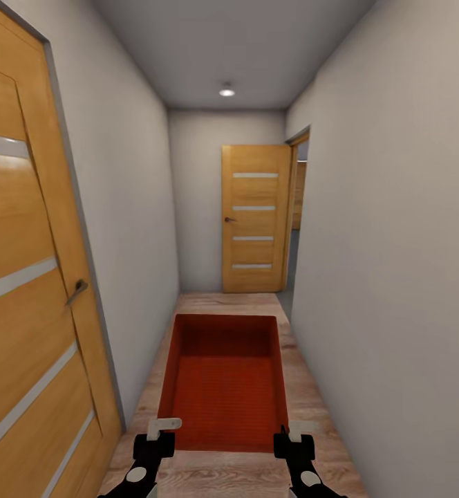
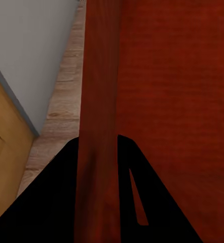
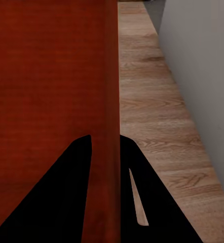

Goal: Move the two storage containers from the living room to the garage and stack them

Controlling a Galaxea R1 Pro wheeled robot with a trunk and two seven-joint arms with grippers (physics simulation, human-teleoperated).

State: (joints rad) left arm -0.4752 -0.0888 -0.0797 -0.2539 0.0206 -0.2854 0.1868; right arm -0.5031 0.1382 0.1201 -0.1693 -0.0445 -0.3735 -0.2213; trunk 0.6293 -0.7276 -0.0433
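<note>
Hallway, both pincers point(image 1: 162, 443) point(image 1: 289, 443) clamping container point(image 1: 226, 387)

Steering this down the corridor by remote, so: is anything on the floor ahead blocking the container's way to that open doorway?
Nothing visible: the storage container, held by the left gripper and right gripper, faces bare wood-plank floor up to the open door at the far right.

Left gripper point(image 2: 98, 202) clamped across orange-red container point(image 2: 173, 91) side wall, one black finger each side. Plank floor point(image 2: 61, 106), grey wall point(image 2: 31, 45), wooden door point(image 2: 3, 152) beside.
</note>
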